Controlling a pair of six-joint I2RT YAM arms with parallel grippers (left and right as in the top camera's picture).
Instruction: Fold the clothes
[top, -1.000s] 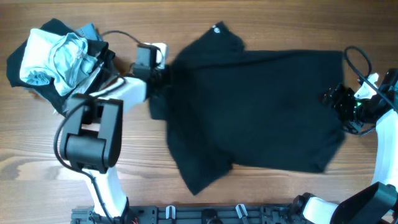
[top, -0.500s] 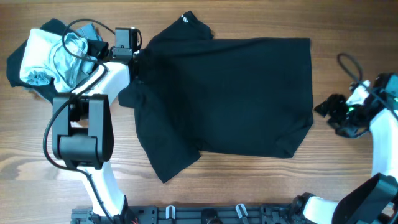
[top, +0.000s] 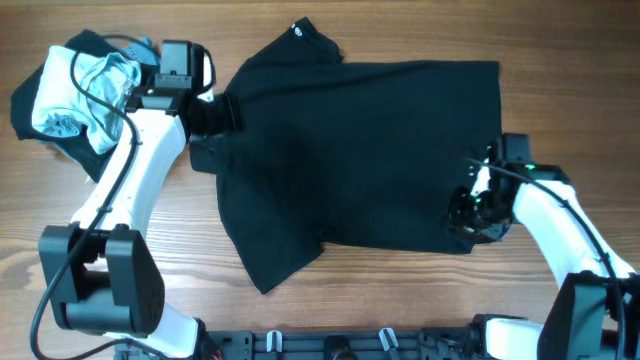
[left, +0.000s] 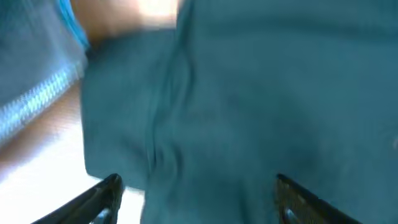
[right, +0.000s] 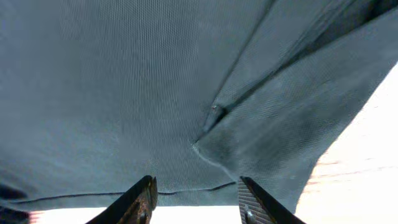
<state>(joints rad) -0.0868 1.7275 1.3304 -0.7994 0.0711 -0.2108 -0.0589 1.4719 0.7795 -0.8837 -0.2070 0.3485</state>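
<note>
The clothes, a plain black T-shirt (top: 370, 150), lie spread across the middle of the table with the collar tag (top: 297, 28) at the far edge. My left gripper (top: 220, 113) hovers open over the shirt's left sleeve. In the blurred left wrist view its fingers (left: 104, 194) stand wide apart over the fabric (left: 249, 93). My right gripper (top: 467, 212) is at the shirt's lower right hem. In the right wrist view the right gripper (right: 198, 200) is partly open, with the hem (right: 186, 190) lying between its fingertips and a fold (right: 214, 112) just ahead.
A pile of other garments, light blue and white on dark cloth (top: 85, 90), sits at the far left corner. Bare wooden table (top: 560, 110) shows to the right of the shirt and along the front edge (top: 400, 290). The arm bases stand at the near edge.
The shirt was dragged left, then my left gripper opened and let go of the sleeve. My right arm swung left onto the lower right hem, its jaws narrowing.
</note>
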